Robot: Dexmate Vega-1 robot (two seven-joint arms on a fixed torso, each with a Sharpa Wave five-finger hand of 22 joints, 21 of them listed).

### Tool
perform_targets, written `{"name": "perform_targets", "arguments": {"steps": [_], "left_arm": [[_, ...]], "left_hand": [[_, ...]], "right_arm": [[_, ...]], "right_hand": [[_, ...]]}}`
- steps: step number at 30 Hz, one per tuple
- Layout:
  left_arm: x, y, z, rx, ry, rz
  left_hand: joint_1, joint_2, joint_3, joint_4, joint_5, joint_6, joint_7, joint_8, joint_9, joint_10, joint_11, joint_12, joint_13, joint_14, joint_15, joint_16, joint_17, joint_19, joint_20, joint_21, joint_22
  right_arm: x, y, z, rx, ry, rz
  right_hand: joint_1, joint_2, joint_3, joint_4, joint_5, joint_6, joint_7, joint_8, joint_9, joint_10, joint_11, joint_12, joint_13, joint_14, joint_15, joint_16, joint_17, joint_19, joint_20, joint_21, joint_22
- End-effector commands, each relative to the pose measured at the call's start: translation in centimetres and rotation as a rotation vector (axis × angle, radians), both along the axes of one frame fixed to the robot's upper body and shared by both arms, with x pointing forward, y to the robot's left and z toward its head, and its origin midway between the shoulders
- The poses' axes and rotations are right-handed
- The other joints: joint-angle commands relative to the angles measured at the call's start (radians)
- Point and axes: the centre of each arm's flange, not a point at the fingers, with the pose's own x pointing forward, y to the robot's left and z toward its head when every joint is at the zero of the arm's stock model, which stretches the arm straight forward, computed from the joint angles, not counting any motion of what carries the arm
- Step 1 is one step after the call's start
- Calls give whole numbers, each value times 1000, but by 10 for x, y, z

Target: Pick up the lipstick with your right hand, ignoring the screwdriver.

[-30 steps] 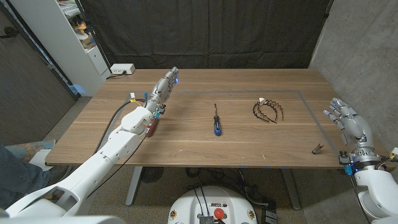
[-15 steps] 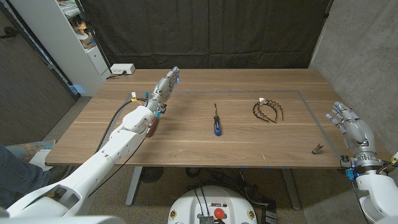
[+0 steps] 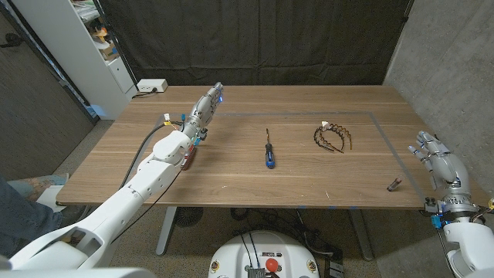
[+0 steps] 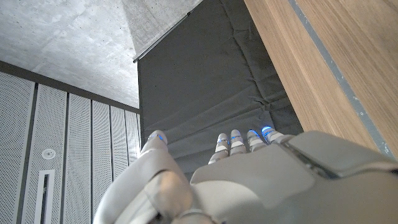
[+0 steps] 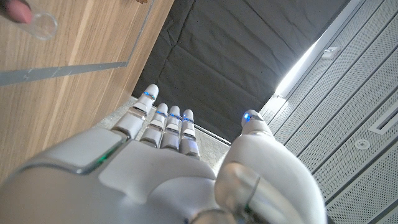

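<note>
The lipstick [image 3: 394, 184] is a small dark tube lying near the table's front right edge; in the right wrist view its clear rounded end [image 5: 34, 22] shows on the wood. My right hand [image 3: 436, 158] hovers just off the table's right edge, to the right of the lipstick and apart from it, fingers straight and spread, holding nothing; the right wrist view looks along its palm [image 5: 161, 168]. The screwdriver [image 3: 268, 151], blue-handled, lies mid-table. My left hand [image 3: 204, 108] reaches out over the table's far left, fingers extended, empty; its palm [image 4: 249, 174] shows in the left wrist view.
A dark spiky hairband [image 3: 332, 137] lies between the screwdriver and the right edge. A small dark red object [image 3: 187, 158] sits beside my left forearm. A white box [image 3: 151, 86] stands at the far left corner. Blue tape lines [image 3: 397, 150] mark the wooden table [image 3: 309, 185].
My right hand has drifted a little outward and nearer, away from the table's right edge. The left arm, lipstick and screwdriver have not moved.
</note>
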Motion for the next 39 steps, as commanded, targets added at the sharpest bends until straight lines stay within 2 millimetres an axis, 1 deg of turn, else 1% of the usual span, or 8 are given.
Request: {"name": "perform_targets", "arguments": {"steps": [1, 10, 20, 27, 39], "left_arm": [[2, 0, 4, 5, -4, -3], [2, -3, 7, 9, -11, -9], [2, -2, 2, 2, 1, -6], [0, -3, 1, 2, 1, -7], [-3, -3, 0, 1, -4, -1]], "left_hand": [[3, 6, 1, -3, -3, 0, 0, -1, 3, -5, 0, -3, 1, -6, 0, 2, 2, -45, 4, 4, 6], [4, 6, 1, -4, -3, 0, 0, -1, 3, -5, 2, -3, 1, -6, 2, 1, 2, -46, 5, 4, 6], [4, 7, 0, -6, -3, 0, 0, -1, 3, -5, -1, -3, 1, -6, 2, 2, 2, -47, 6, 4, 6], [4, 8, 0, -7, -3, 0, -1, -1, 3, -5, -1, -3, 1, -6, 1, 2, 2, -48, 6, 4, 6], [4, 8, -1, -8, -4, -1, -2, -2, 3, -5, -3, -3, 1, -7, -1, 2, 3, -49, 8, 4, 6]], "right_arm": [[-6, 2, -5, 8, 0, -25], [-10, 4, -13, 4, 6, -57], [-17, 8, -22, -19, 32, -98], [-20, 8, -23, -53, 51, -132], [-20, 7, -24, -101, 71, -191]], "right_hand": [[16, -2, 3, -7, -5, 11, -4, 3, 0, 13, 3, 3, 0, 6, -6, 1, 2, -1, 1, -3, 5], [18, -4, 3, -10, -5, 12, -5, 3, 0, 15, 3, 3, 0, 8, -7, 1, 2, 0, 0, -2, 5], [30, -11, 3, -21, -4, 13, -10, 2, 0, 21, 0, 5, 0, 11, -9, 1, 0, 4, -1, -1, 5], [41, -15, 4, -29, -2, 14, -13, 1, 0, 24, -3, 5, 0, 14, -12, 1, -1, 5, -3, -1, 5], [62, -27, 5, -46, 2, 10, -16, -1, 0, 30, 1, 5, 0, 20, -12, 1, -4, 12, -5, 1, 5]]}}
